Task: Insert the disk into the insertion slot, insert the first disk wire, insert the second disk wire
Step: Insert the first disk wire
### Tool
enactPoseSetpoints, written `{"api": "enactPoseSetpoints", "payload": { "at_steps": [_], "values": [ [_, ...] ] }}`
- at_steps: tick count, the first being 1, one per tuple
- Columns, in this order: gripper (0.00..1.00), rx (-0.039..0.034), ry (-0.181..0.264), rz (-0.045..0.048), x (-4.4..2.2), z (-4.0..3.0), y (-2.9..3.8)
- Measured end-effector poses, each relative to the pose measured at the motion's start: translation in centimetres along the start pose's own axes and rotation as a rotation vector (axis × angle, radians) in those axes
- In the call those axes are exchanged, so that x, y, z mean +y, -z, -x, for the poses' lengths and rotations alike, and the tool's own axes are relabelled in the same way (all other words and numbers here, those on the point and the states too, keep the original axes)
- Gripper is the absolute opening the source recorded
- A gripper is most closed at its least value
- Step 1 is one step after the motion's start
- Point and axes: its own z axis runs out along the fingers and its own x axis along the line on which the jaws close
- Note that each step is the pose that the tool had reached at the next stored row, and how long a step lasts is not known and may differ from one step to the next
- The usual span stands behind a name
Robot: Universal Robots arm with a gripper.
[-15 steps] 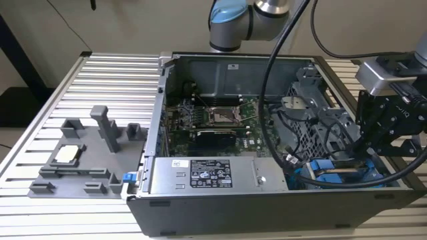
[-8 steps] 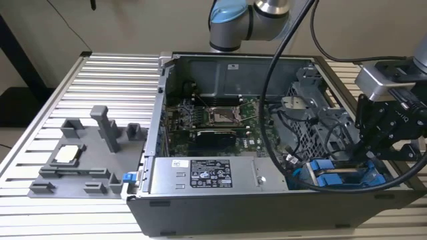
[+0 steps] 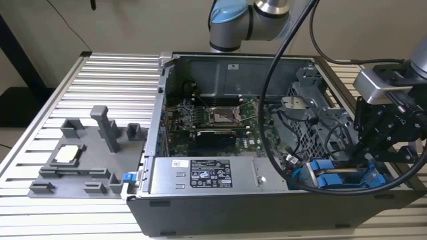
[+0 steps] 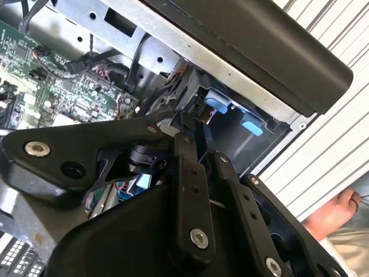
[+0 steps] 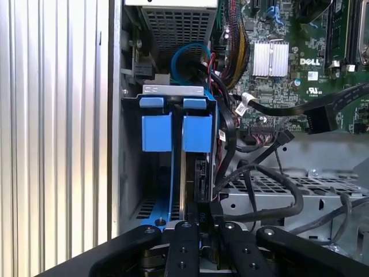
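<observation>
first wrist view shows disk (image 5: pixel 197 134) in insertion slot (image 5: pixel 173 90).

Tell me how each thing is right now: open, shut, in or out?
computer case: open, side panel off.
disk: in, sitting inside the insertion slot.
insertion slot: filled, holding the disk.
end effector: down at the disk's edge, beside a black connector.
black cables: lying loose inside the case.

Glossy blue plastic frames the disk (image 5: pixel 196 134) — the insertion slot (image 5: pixel 173 90) is bare, matt grey sheet metal
</observation>
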Motion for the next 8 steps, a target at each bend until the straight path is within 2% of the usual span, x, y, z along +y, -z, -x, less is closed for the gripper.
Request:
{"api": "enactPoseSetpoints", "payload": {
  "at_steps": [8],
  "values": [
    [0.19,-0.0006,0.000,-0.0009,-0.03,0.00,-0.30]
  ]
}}
